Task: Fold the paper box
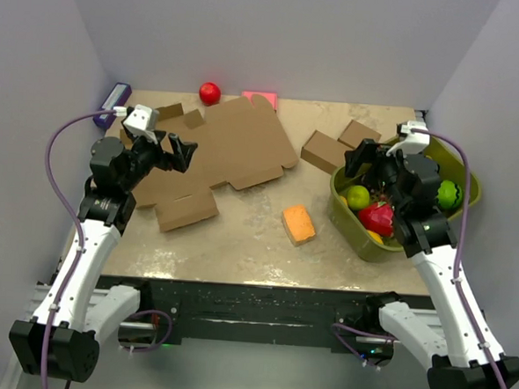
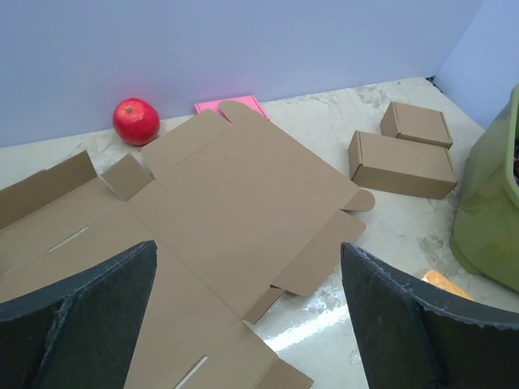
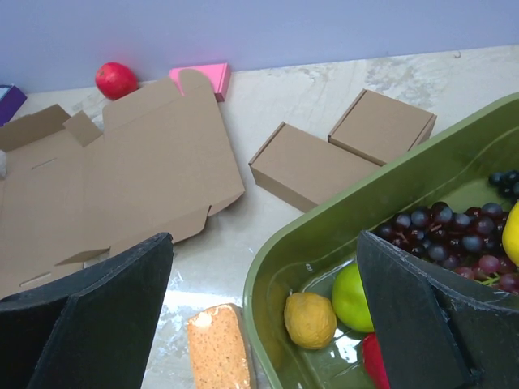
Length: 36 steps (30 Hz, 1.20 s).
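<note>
The paper box is a large brown die-cut cardboard sheet lying flat and unfolded on the left half of the table. It also shows in the left wrist view and the right wrist view. One end flap stands slightly raised. My left gripper is open and empty, hovering above the sheet's left part. My right gripper is open and empty, hovering over the back-left rim of the green tub.
Two small closed brown boxes lie right of the sheet. An orange sponge lies at front centre. The tub holds fruit. A red apple, a pink block and a purple item sit by the back wall.
</note>
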### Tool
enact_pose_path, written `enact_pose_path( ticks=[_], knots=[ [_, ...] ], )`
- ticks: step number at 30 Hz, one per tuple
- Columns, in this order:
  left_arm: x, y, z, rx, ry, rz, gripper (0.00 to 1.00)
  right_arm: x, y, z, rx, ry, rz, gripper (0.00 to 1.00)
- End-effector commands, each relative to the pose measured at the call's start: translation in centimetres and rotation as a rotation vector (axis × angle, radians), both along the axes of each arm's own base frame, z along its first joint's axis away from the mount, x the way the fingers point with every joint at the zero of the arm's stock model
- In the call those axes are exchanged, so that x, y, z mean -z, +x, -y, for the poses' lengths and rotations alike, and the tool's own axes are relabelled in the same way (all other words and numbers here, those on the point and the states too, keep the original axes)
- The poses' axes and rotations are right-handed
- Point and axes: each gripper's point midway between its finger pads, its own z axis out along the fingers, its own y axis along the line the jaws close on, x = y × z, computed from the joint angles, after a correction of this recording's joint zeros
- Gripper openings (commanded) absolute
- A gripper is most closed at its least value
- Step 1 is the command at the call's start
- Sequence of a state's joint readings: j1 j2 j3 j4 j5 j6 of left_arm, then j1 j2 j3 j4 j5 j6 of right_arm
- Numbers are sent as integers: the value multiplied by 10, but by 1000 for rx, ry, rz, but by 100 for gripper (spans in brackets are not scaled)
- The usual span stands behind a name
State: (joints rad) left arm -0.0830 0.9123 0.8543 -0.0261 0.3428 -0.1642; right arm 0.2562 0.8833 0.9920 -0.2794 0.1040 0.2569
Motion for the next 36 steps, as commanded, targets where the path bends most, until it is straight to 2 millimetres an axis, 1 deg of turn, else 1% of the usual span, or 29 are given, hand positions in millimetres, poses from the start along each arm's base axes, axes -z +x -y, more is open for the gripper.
enact_pose_path(
  ticks=[1, 2, 3, 8, 10, 11, 12, 13, 14, 16, 17, 18, 19, 20, 21, 22, 23, 24, 25, 26, 27, 28, 29, 30, 31, 32, 34, 35, 36],
  knots=[
    [-10, 1, -2, -25, 2, 39, 100, -44, -9, 0, -25, 1, 99, 99],
    [-10, 1, -2, -31, 1, 40, 100, -45, -12, 0, -29, 0, 91, 99],
    [-3, 0, -2, -33, 3, 8, 100, -51, -15, 0, -35, -4, 104, 99],
    [-3, -1, 1, -23, -1, 11, 100, -64, -26, -3, -69, -12, 116, 99],
    [-4, -2, 3, -20, -10, 11, 100, -71, -29, -6, -96, -23, 120, 99],
    [-4, -2, 4, -16, -12, 11, 100, -68, -28, -8, -108, -31, 100, 99],
    [-4, -2, 5, -14, -12, 9, 100, -75, -28, -9, -114, -36, 107, 99],
    [-1, -2, 4, -16, -11, 3, 100, -76, -29, -15, -149, -37, 101, 99],
    [2, -1, 2, -31, -9, -4, 100, -71, -29, -19, -172, -44, 72, 97],
    [9, 1, -3, -64, -11, -28, 100, -71, -21, -26, -181, -42, 38, 94],
    [9, 3, -8, -97, -8, -31, 100, -65, -23, -38, -206, -42, 9, 93],
    [10, 2, -11, -109, -3, -34, 100, -59, -17, -48, -221, -39, -25, 93],
    [11, 3, -12, -118, 1, -34, 100, -53, -13, -51, -195, -48, -47, 93],
    [10, 3, -14, -127, 4, -30, 100, -45, -16, -70, -235, -52, -76, 93],
    [10, 2, -15, -128, 9, -30, 100, -38, -14, -81, -247, -45, -108, 92],
    [10, 2, -15, -131, 12, -27, 100, -20, -7, -96, -259, -67, -162, 91],
    [10, 2, -16, -134, 14, -28, 100, -7, -11, -117, -279, -99, -195, 91],
    [12, 3, -17, -139, 15, -34, 100, -3, -9, -130, -273, -102, -210, 90],
    [14, 3, -17, -141, 18, -36, 100, 21, -3, -148, -275, -140, -265, 90],
    [15, 4, -20, -158, 24, -38, 100, 27, -8, -170, -286, -133, -274, 90],
    [16, 4, -22, -170, 27, -45, 100, 31, -8, -185, -299, -118, -282, 90],
    [18, 5, -25, -188, 32, -49, 100, 49, -12, -209, -339, -115, -316, 90],
    [19, 6, -31, -224, 38, -51, 99, 41, -14, -240, -444, -29, -284, 90],
    [19, 6, -35, -244, 41, -55, 100, 53, -20, -258, -510, -21, -288, 90],
    [19, 6, -39, -267, 41, -56, 100, 56, -32, -279, -586, -19, -269, 90],
    [19, 6, -44, -298, 38, -59, 100, 65, -29, -294, -624, -64, -238, 91],
    [19, 5, -50, -338, 40, -60, 100, 73, -34, -314, -700, -135, -208, 92],
    [20, 5, -51, -346, 42, -63, 100, 95, -29, -323, -747, -229, -201, 92],
    [18, 6, -51, -345, 40, -60, 100, 94, -31, -334, -803, -256, -181, 92]
  ],
)
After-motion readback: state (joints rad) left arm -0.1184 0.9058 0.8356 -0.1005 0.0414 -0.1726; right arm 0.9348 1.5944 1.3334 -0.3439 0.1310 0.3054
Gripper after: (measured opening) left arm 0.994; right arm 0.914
